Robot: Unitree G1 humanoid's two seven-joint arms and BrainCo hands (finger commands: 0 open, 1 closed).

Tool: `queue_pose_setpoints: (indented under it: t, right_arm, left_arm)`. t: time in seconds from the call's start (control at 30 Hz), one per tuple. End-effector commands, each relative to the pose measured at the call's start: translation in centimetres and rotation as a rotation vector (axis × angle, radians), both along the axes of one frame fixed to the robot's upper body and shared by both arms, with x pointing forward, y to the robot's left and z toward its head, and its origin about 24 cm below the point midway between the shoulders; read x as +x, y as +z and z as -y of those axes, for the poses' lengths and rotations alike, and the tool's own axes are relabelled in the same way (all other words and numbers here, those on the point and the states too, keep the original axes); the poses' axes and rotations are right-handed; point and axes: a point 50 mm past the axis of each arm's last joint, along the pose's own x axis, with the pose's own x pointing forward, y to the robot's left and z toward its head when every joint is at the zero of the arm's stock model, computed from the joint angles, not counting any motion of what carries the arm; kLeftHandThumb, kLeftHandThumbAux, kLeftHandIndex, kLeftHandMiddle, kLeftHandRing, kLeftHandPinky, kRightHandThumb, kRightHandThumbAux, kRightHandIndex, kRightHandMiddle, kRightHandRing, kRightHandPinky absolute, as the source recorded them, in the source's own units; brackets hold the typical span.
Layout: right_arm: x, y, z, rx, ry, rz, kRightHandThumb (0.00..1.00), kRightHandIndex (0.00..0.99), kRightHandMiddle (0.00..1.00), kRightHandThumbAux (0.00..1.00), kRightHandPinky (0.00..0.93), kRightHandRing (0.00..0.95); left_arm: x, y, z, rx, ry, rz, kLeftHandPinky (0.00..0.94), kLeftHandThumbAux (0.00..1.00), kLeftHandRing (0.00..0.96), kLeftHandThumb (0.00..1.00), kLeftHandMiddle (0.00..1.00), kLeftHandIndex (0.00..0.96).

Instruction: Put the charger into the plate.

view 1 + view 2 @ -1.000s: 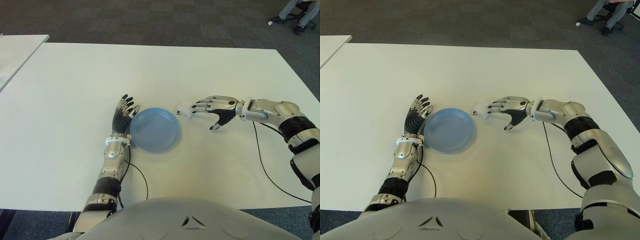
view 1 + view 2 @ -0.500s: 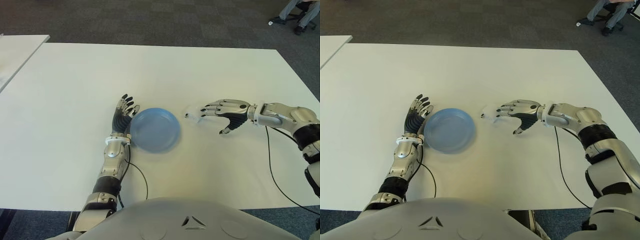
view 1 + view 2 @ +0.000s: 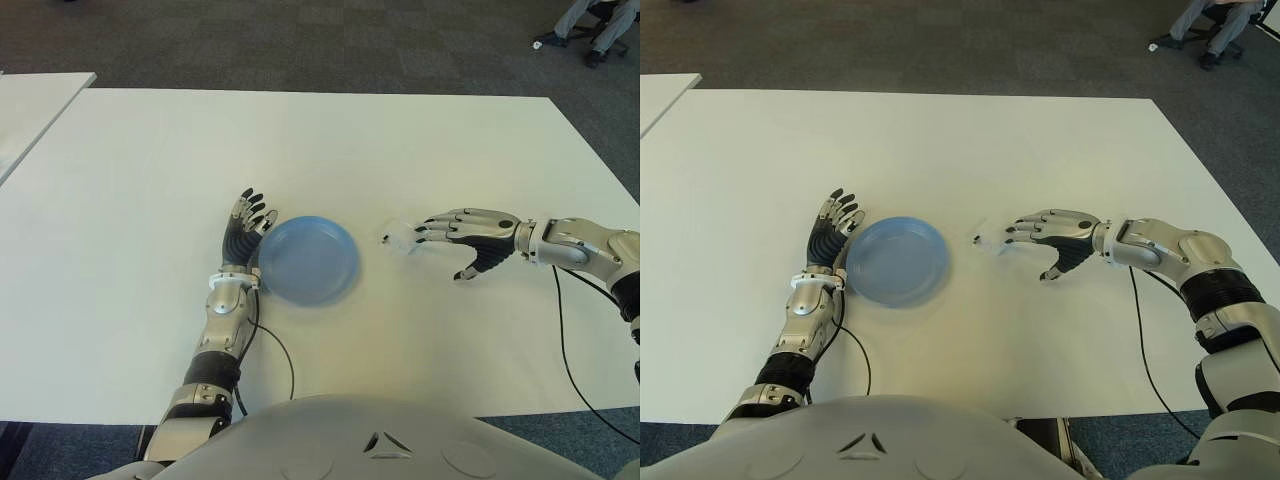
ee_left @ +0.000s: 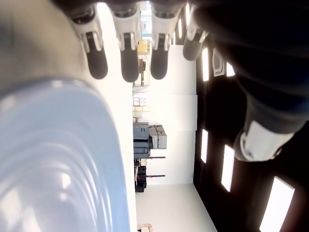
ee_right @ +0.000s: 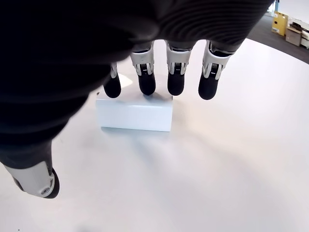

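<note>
The charger (image 3: 400, 237) is a small white block lying on the white table (image 3: 300, 140), a short way right of the blue plate (image 3: 310, 262). The plate holds nothing. My right hand (image 3: 445, 245) reaches in from the right, palm down, fingers stretched out and thumb held apart. In the right wrist view its fingertips (image 5: 145, 82) hang over the far top edge of the charger (image 5: 135, 113) without closing on it. My left hand (image 3: 245, 225) shows against the plate's left rim, fingers spread and holding nothing.
A black cable (image 3: 575, 350) trails over the table from my right arm. A second white table (image 3: 40, 100) stands at the far left. Dark carpet lies beyond the far edge, with a seated person's legs (image 3: 600, 20) at the top right.
My right hand has drawn back to the right, away from the plate. The charger has shifted right with the fingertips. The left hand and plate have stayed put.
</note>
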Motion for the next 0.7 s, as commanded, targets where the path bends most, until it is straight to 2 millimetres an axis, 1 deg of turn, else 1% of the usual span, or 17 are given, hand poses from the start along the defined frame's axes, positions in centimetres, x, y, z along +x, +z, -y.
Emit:
queue_pose_setpoints:
  t: [0.03,0.1,0.13,0.2,0.23,0.27,0.37,0.47,0.5,0.53,0.6,0.7]
  right_arm:
    - [-0.8,-0.6,0.0,-0.008,0.014,-0.035,0.000,0.000,0.010,0.557,0.000,0.048]
    - [-0.7,-0.2,-0.2,0.012,0.020,-0.020,0.000,0.000,0.014,0.553,0.000,0.059]
    - [-0.3,0.4,-0.6,0.039,0.027,-0.002,0.000,0.000,0.016,0.550,0.000,0.064]
    - [0.1,1.0,-1.3,0.090,0.031,0.031,0.016,0.000,0.038,0.537,0.027,0.093]
    - [0.3,1.2,-1.5,0.143,0.016,0.064,0.026,0.000,0.051,0.530,0.045,0.108]
    - [0.4,1.3,-1.6,0.177,0.003,0.085,0.054,0.000,0.077,0.517,0.084,0.131]
    - [0.5,1.4,-1.8,0.348,-0.088,0.181,0.113,0.000,0.116,0.495,0.150,0.165]
    - [0.6,1.3,-1.8,0.461,-0.167,0.250,0.197,0.000,0.114,0.483,0.152,0.159]
    - [0.7,1.2,-2.0,0.507,-0.196,0.278,0.210,0.000,0.113,0.481,0.151,0.157]
    - [0.7,1.1,-2.0,0.539,-0.218,0.299,0.264,0.000,0.099,0.470,0.136,0.142]
    - [0.7,0.8,-2.4,0.643,-0.278,0.348,0.339,0.000,0.070,0.451,0.110,0.114]
    - [0.6,0.4,-3.1,0.758,-0.345,0.388,0.395,0.000,0.037,0.428,0.093,0.087]
  left_arm:
    - [-1.4,-2.1,-0.4,-0.011,0.009,-0.120,0.193,0.573,0.171,0.000,0.162,0.093]
    - [-1.4,-2.1,-0.4,-0.010,0.007,-0.119,0.193,0.573,0.171,0.000,0.162,0.093]
    - [-1.4,-2.1,-0.5,-0.010,0.006,-0.119,0.193,0.573,0.171,0.000,0.162,0.093]
    - [-1.4,-2.1,-0.5,-0.008,0.005,-0.119,0.194,0.574,0.171,0.000,0.161,0.094]
    - [-1.4,-2.1,-0.5,-0.006,0.005,-0.119,0.193,0.574,0.171,0.000,0.161,0.094]
    - [-1.4,-2.2,-0.5,-0.005,0.005,-0.120,0.190,0.575,0.169,0.000,0.159,0.093]
    - [-1.4,-2.2,-0.5,-0.002,0.008,-0.123,0.187,0.577,0.168,0.000,0.157,0.091]
    - [-1.4,-2.2,-0.5,-0.001,0.009,-0.125,0.185,0.579,0.167,0.000,0.155,0.090]
    - [-1.4,-2.3,-0.5,-0.001,0.010,-0.126,0.185,0.579,0.167,0.000,0.155,0.090]
    - [-1.4,-2.3,-0.5,-0.001,0.010,-0.127,0.186,0.579,0.168,0.000,0.155,0.091]
    - [-1.3,-2.3,-0.5,0.001,0.012,-0.128,0.186,0.581,0.169,0.000,0.157,0.093]
    - [-1.3,-2.3,-0.5,0.001,0.011,-0.128,0.187,0.584,0.170,0.000,0.157,0.095]
